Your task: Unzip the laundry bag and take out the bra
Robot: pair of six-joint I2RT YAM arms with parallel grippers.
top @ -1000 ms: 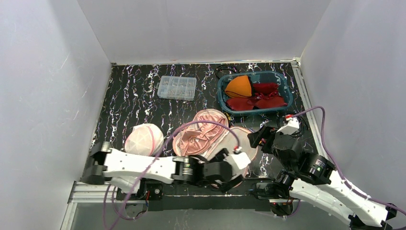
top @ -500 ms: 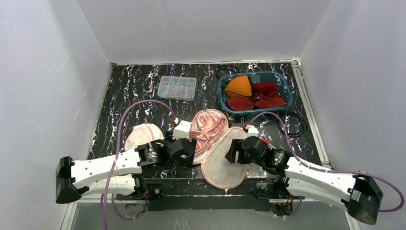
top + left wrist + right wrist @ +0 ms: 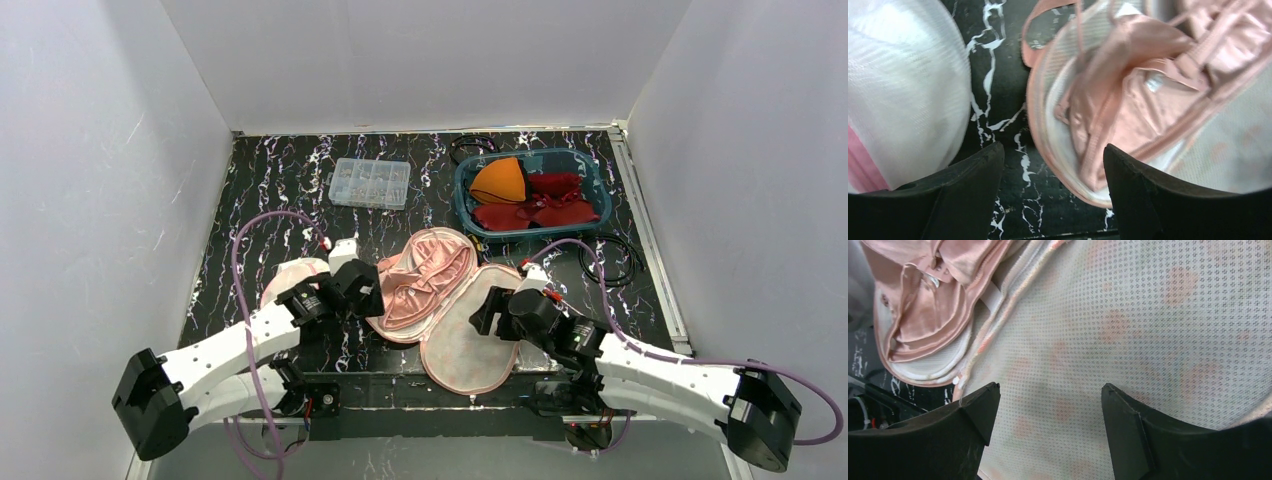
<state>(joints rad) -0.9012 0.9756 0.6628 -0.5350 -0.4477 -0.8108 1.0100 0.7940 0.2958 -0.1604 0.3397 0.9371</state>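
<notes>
The pink mesh laundry bag (image 3: 465, 345) lies unzipped and folded open like a clamshell in the middle of the table. A pink satin bra (image 3: 425, 270) sits in its far half. My left gripper (image 3: 365, 290) hovers at the bag's left rim, open and empty. In the left wrist view the gripper (image 3: 1053, 155) straddles the bag's rim (image 3: 1045, 125), with the bra (image 3: 1148, 95) just beyond. My right gripper (image 3: 490, 310) hangs open over the bag's near flap. In the right wrist view the gripper (image 3: 1050, 395) has only mesh (image 3: 1148, 330) below it, and the bra (image 3: 933, 305) lies at upper left.
A second white-and-pink mesh bag (image 3: 290, 280) lies left of my left gripper, also seen in the left wrist view (image 3: 903, 85). A blue basket (image 3: 603, 205) with red and orange garments stands back right. A clear parts box (image 3: 370, 182) is at the back. Black cable (image 3: 615, 260) loops at the right.
My left arm swung from the near centre to the bag's left rim. My right arm came down from the right onto the near flap, which now lies flat.
</notes>
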